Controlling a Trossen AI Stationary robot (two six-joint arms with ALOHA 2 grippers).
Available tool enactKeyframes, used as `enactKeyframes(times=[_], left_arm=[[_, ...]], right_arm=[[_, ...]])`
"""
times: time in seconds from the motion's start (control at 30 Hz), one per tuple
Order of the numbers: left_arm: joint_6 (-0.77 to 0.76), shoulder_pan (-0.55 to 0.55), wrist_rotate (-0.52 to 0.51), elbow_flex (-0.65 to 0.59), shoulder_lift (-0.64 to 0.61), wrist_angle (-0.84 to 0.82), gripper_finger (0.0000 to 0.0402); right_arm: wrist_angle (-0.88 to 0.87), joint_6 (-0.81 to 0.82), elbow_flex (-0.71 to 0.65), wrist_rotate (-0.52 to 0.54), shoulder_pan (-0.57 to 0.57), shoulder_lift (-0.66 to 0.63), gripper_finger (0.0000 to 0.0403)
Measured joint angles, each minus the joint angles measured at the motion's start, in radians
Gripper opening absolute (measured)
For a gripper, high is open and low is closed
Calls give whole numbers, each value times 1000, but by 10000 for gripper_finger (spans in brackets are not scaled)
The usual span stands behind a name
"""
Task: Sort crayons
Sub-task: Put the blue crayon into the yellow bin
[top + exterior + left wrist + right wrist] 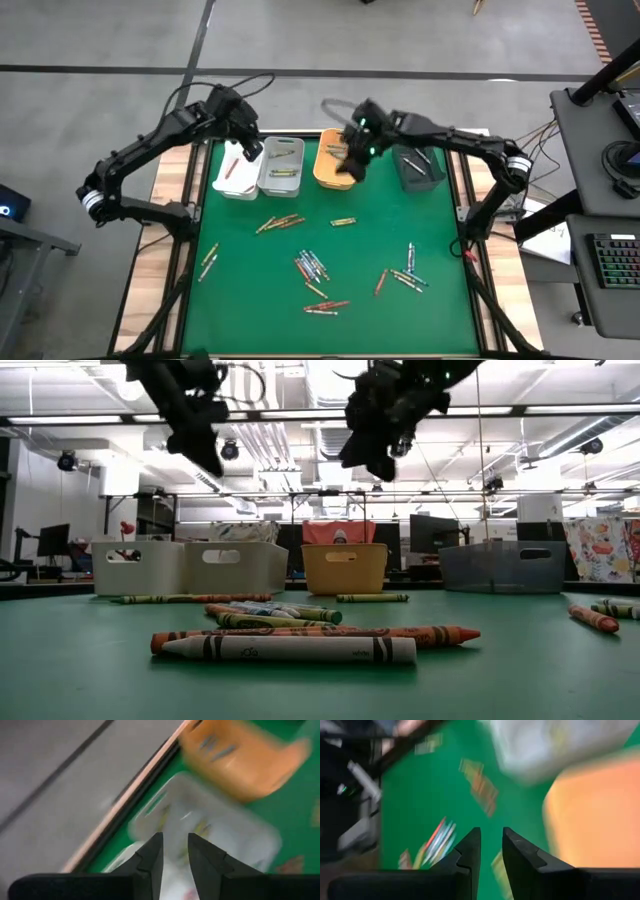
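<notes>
Overhead, four bins [281,165], low view, crayons [290,648]

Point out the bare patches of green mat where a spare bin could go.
Bare: the green felt mat between the black plastic bin and the right-hand loose paper-wrapped crayons; also its near-left corner. Crowded: the centre crayon cluster and the mat below the grey plastic bin.

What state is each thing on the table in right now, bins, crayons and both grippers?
White bin: upright, a red crayon inside.
Grey bin: upright, crayons inside.
Orange bin: upright, crayons inside.
Dark bin: upright, crayons inside.
Loose crayons: lying flat, scattered on the green mat.
Left gripper: above the white bin, fingers slightly apart, empty.
Right gripper: above the orange bin, fingers slightly apart, empty.
</notes>
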Motion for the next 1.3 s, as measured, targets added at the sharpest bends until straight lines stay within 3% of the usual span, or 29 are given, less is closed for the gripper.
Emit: enactKeyframes(times=[0.13,0.23,0.4,0.57,0.7,1.03,1.17,1.3], left_arm=[[-179,-66,142,-55,-80,78,72],[-220,-166,142,-173,-153,188,72],[-362,-333,127,-390,-273,404,72],[-436,-485,49,-555,-342,606,72],[-439,-541,-5,-623,-351,668,72],[-407,-541,-69,-639,-348,712,72],[-424,-542,-70,-635,-347,725,72],[-456,-542,-69,-633,-347,736,72]], right_arm=[[-212,86,0,20,140,-13,68],[-367,92,-1,84,251,-14,68],[-519,133,-22,321,414,-7,68],[-577,130,-101,335,536,-30,68],[-576,304,-197,336,561,-68,68],[-522,770,-476,350,558,-177,68],[-485,761,-525,439,558,-194,68],[-380,569,-528,563,558,-196,68]])
